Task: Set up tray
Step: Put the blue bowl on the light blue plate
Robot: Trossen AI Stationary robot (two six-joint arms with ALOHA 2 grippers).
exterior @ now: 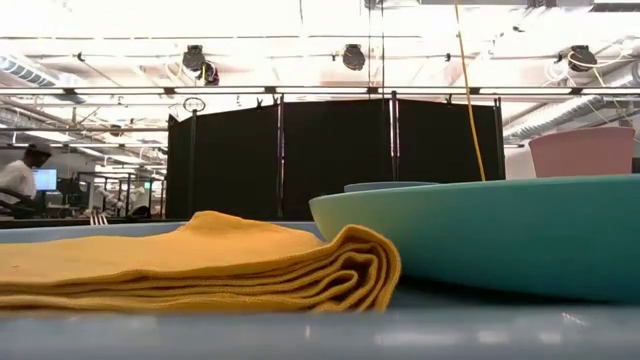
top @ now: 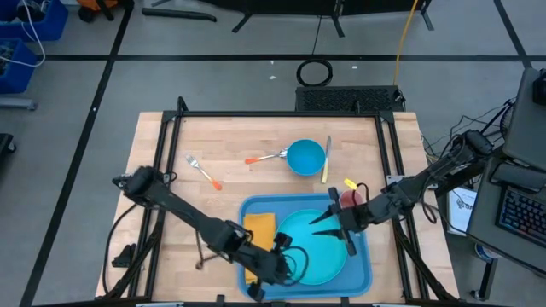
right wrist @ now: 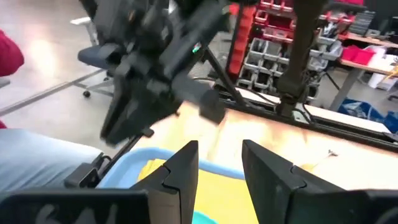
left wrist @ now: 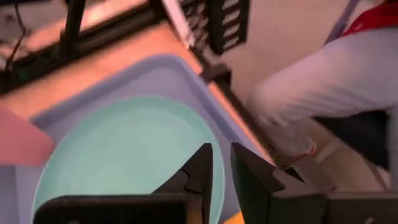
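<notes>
Folded yellow cloth (exterior: 200, 265) fills the foreground of the low view, lying on the tray (exterior: 320, 335) just beside the turquoise plate (exterior: 480, 235), whose rim rises to its right; a pink cup (exterior: 583, 152) shows behind the plate.

From the high view, the tray sits at the near middle of the bench (top: 247, 136), holding the cloth at its left and the plate at its centre. Left claw (top: 286, 264) hangs over the plate's near-left edge, right claw (top: 328, 223) over its far-right edge, next to the cup at the tray's corner. Still out on the bench are a blue bowl (top: 305, 157), a spoon (top: 264, 158) touching it, a knife (top: 326, 160) just beside it, and a fork (top: 203, 173) well apart to the left.

Seen from the left wrist, that claw's fingers (left wrist: 199, 171) stand a narrow gap apart, holding nothing, above the plate. A person's sleeve (left wrist: 323, 81) shows beyond the bench edge.

Seen from the right wrist, its fingers (right wrist: 183, 168) are parted somewhat wider, empty, over cloth and tray.

My judgement: roughly half done. Cloth, plate and cup are placed; bowl and cutlery remain. No writing is readable.
</notes>
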